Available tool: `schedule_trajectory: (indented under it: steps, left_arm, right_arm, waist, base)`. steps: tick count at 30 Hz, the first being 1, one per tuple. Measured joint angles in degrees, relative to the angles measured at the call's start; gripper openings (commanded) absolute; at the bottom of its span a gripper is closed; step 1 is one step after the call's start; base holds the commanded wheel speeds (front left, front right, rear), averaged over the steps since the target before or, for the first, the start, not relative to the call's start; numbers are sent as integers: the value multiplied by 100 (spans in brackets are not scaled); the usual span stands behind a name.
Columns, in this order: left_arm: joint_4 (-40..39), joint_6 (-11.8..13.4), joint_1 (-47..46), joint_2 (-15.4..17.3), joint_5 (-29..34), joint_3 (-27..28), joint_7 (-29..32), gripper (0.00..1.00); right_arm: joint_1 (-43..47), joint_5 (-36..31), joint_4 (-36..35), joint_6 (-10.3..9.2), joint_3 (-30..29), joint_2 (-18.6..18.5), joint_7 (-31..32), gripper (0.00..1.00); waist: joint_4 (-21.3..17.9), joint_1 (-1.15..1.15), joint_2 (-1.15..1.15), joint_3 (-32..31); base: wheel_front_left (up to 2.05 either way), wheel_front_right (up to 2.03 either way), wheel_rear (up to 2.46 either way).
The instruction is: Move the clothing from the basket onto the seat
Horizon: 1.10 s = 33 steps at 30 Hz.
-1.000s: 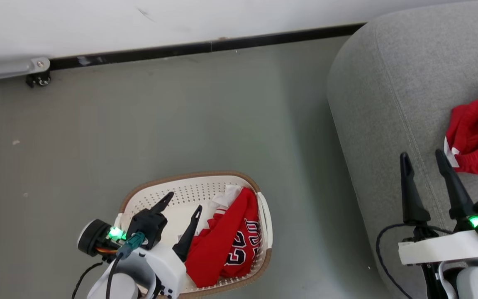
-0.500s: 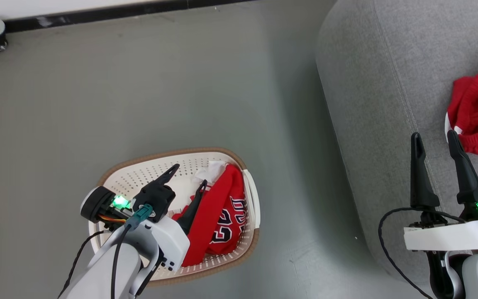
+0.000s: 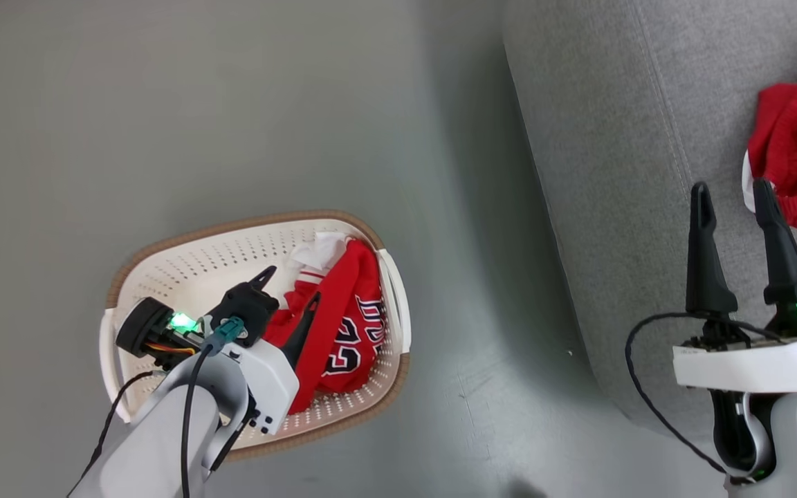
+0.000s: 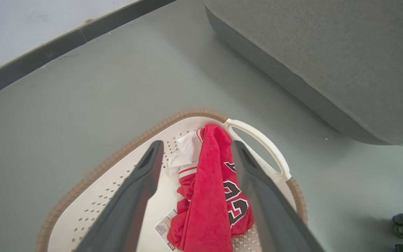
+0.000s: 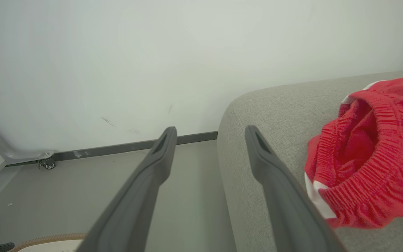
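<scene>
Left gripper pointed down into basket, fingers spread wide, nothing pinched. Red jersey lay bunched between and just past fingertips. Right gripper hovered over seat, also spread, empty. Red shorts just beyond right fingertip.

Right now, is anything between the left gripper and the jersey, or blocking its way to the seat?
Nothing visible. The left gripper hangs open over the basket, a finger on either side of the jersey. Toward the seat, only the basket's own wall stands in the path; a lift should clear it.
</scene>
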Motion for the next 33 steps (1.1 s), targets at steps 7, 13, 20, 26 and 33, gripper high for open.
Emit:
schedule_trajectory:
  steps: [7,13,20,26,33]
  left_arm:
    - [259,-49,-254,64,90,-14,47,100]
    - [426,-93,-448,99,157,-30,49,100]
    - [623,-149,-712,137,221,-62,114,100]
    - [809,-201,-920,168,360,-179,205,100]
    - [1023,-233,-1048,230,376,-192,303,100]
  right_arm:
    - [-133,82,-19,0,64,1,-58,100]
    - [-294,152,-26,0,77,1,-98,100]
    - [-447,257,-12,0,177,1,-141,100]
    - [-543,354,32,0,231,3,-185,100]
    - [-742,459,71,0,349,4,-243,100]
  waist:
    - [-143,0,0,309]
    - [-268,0,0,555]
    - [-415,0,0,817]
    - [-544,0,0,1016]
    - [-671,0,0,1195]
  base:
    - [0,0,0]
    - [0,0,0]
    - [0,0,0]
    - [0,0,0]
    - [0,0,0]
